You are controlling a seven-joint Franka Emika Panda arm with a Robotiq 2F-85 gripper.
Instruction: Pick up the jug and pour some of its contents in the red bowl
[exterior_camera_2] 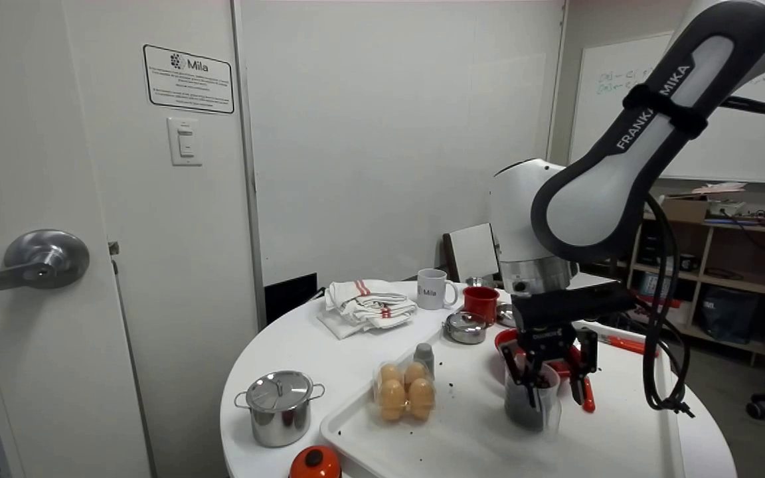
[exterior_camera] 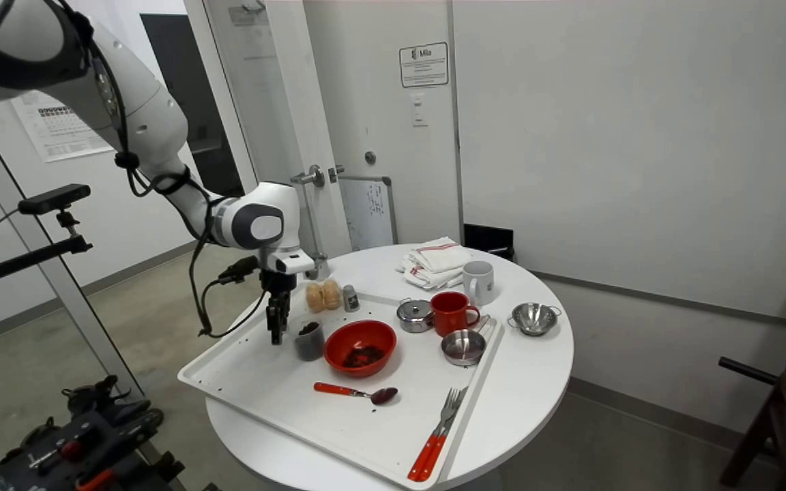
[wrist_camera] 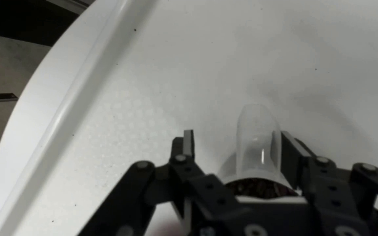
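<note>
The jug [exterior_camera: 309, 345] is a small greyish, see-through cup full of dark beans, upright on the tray left of the red bowl [exterior_camera: 360, 368] in an exterior view. It also shows in an exterior view [exterior_camera_2: 522, 406], partly behind a finger. The red bowl holds some dark pieces; it is mostly hidden behind the gripper in an exterior view [exterior_camera_2: 505, 338]. My gripper [wrist_camera: 236, 147] is open at the jug. In the wrist view the jug's clear handle [wrist_camera: 256, 144] stands between the fingers, close to the right one, with a gap to the left one. The jug's lower body is hidden.
On the white tray [exterior_camera: 263, 389] lie a spoon [exterior_camera: 355, 391], a fork and knife [exterior_camera: 437, 436], eggs [exterior_camera_2: 404, 392] and a grey shaker [exterior_camera_2: 424, 358]. A lidded pot [exterior_camera: 415, 316], red mug [exterior_camera: 449, 312], silver bowl [exterior_camera: 463, 349] and white mug [exterior_camera: 478, 279] stand beyond the red bowl.
</note>
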